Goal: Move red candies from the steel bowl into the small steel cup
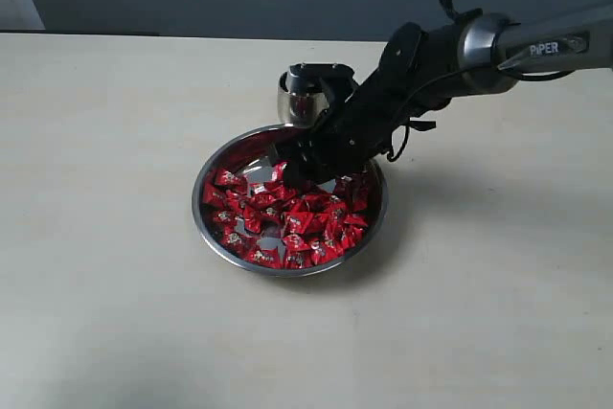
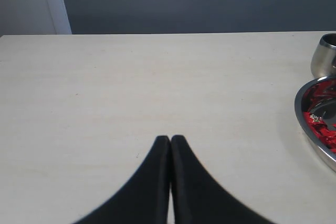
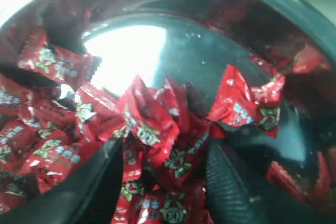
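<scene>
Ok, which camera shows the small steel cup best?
The exterior view: the small steel cup stands behind the steel bowl, partly hidden by the right arm. The left wrist view catches only part of it at the frame edge. The right wrist view shows red candies, no clear cup.

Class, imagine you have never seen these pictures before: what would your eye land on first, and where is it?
The heap of red candies in the bowl, centre of the exterior view, stands out first. The right gripper dips into them, jaws open astride the candies. The cup stands just beyond the bowl, and the left gripper hangs shut over the table.
</scene>
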`<action>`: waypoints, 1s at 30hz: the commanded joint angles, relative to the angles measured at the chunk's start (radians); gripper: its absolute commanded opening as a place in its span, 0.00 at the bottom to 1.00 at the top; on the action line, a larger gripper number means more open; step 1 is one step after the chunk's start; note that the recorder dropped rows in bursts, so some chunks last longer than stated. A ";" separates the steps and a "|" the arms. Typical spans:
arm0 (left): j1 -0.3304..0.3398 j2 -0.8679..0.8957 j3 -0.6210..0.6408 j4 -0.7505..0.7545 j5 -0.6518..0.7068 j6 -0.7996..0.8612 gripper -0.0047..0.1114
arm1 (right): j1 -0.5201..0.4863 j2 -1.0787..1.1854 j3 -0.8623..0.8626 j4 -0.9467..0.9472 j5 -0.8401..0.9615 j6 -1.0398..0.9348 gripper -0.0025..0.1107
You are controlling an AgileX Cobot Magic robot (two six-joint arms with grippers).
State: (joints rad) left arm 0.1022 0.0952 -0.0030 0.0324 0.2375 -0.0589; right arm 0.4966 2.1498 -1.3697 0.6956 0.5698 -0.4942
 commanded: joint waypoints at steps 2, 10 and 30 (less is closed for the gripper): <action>-0.005 -0.007 0.003 0.001 -0.004 -0.002 0.04 | -0.008 0.005 -0.003 0.039 -0.027 0.001 0.44; -0.005 -0.007 0.003 0.001 -0.004 -0.002 0.04 | -0.008 -0.009 -0.003 0.039 -0.048 -0.003 0.44; -0.005 -0.007 0.003 0.001 -0.004 -0.002 0.04 | -0.008 -0.012 -0.003 0.087 -0.078 -0.009 0.02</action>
State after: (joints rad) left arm 0.1022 0.0952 -0.0030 0.0324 0.2375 -0.0589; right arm 0.4936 2.1506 -1.3697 0.7800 0.5018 -0.4937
